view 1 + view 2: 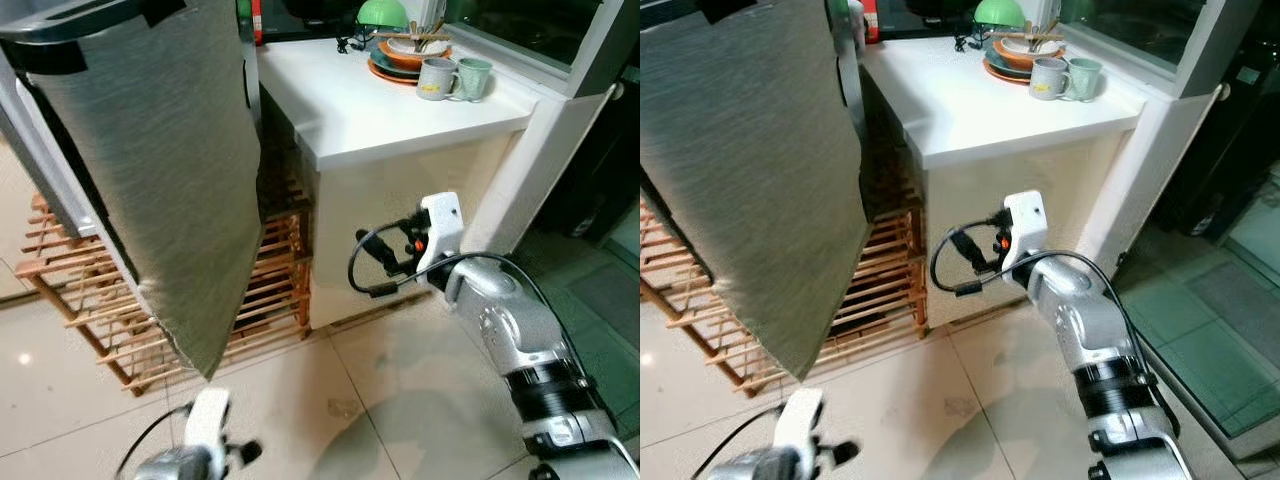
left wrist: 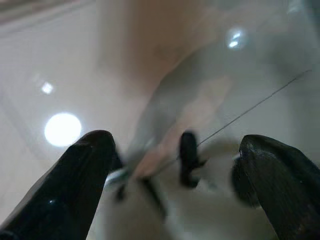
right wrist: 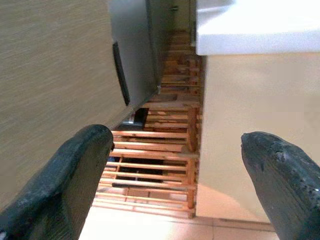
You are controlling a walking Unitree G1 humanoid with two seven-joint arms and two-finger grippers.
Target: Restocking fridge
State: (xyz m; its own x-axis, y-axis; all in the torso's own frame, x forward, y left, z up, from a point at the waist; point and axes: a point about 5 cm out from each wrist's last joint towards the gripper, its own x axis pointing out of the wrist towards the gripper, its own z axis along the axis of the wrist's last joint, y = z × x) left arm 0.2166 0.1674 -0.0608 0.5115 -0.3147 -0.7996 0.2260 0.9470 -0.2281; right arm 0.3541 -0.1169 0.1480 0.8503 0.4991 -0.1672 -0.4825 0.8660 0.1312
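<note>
Grey textured fridge door (image 1: pixel 150 180): beside white bench (image 1: pixel 380 110). Right tool (image 3: pixel 170 180): spread, empty, raised; left tool (image 2: pixel 175 175): spread, low. Approach squarely.

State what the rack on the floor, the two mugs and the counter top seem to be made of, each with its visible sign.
Rack: wood, going by its orange-brown slats. Mugs: probably glazed ceramic, going by their gloss. Counter top: smooth white, perhaps laminate or stone; cannot tell.
</note>
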